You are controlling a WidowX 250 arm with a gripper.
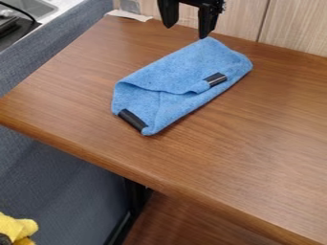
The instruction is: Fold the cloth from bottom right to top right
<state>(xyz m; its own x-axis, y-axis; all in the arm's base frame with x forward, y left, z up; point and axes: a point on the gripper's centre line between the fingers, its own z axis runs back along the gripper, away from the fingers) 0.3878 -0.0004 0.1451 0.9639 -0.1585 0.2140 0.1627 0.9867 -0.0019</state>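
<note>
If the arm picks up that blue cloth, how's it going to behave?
The blue cloth looks soft and fuzzy, so it's probably floppy and fairly light. Its layers lie loosely folded, so lifting one corner would likely open them.

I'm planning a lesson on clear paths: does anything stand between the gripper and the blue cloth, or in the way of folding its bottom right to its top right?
Nothing visible stands in either path. The open gripper hangs by the far end of the cloth; the black strips are on the cloth itself.
</note>
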